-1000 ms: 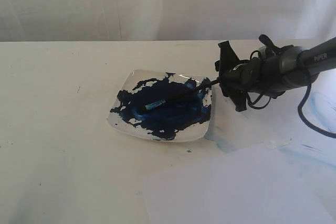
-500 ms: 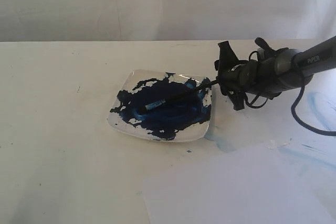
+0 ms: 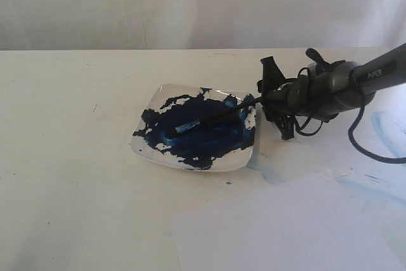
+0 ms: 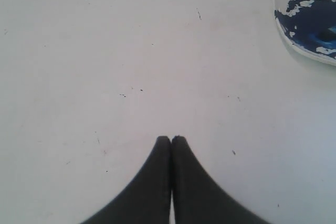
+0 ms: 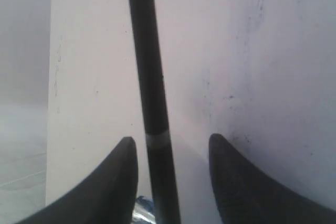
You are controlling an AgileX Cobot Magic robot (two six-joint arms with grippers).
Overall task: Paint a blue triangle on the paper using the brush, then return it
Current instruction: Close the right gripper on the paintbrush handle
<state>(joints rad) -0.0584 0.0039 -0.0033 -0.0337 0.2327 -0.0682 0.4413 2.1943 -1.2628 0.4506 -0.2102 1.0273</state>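
Exterior: raised, oblique over table [image 3: 63, 157]. Left wrist: straight down, close; both show plate [image 3: 166, 93].

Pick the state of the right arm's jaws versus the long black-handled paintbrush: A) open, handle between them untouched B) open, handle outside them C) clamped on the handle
A: in the right wrist view the long black-handled paintbrush runs between the spread jaws with a gap on each side.

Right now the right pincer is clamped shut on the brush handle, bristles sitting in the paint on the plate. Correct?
No: the right pincer is open, not clamped. The right wrist view shows its fingers standing clear of the brush handle on both sides. The rest holds: the bristles sit in the paint on the plate.
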